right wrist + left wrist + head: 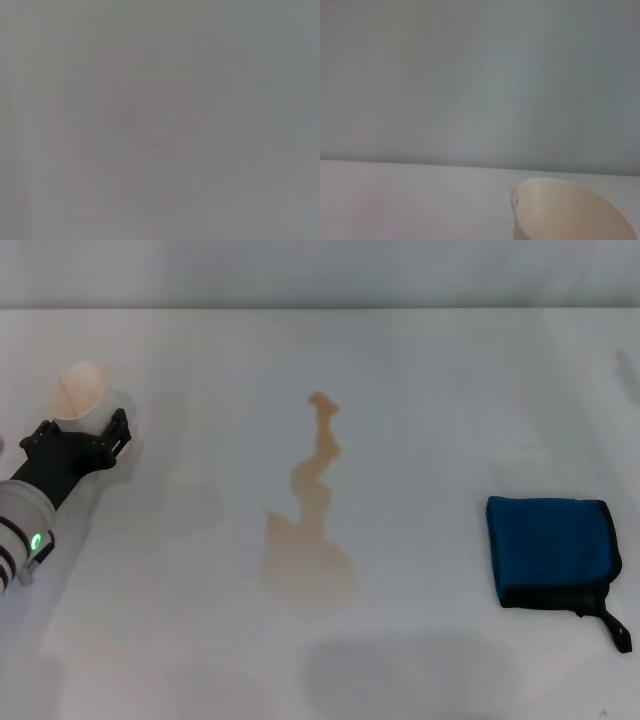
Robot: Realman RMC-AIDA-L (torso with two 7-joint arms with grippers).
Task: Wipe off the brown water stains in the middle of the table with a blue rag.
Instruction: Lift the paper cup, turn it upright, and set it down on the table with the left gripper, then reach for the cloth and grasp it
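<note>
The brown water stains [308, 540] lie in the middle of the white table [450, 390]: a wide blob near me with a thin wavy tail running away to the far side. The blue rag [548, 550] lies flat on the table's right side, with black edging and a black loop tag at its near right corner. Nothing touches it. My left gripper [84, 428] is at the far left, well away from stain and rag, up against a white paper cup [80, 390]. My right gripper is out of view; its wrist view shows only a blank grey surface.
The white paper cup also shows in the left wrist view [570, 210], standing near the table's far edge with a pale wall behind. Grey shadows lie on the table near the front edge and left of the stain.
</note>
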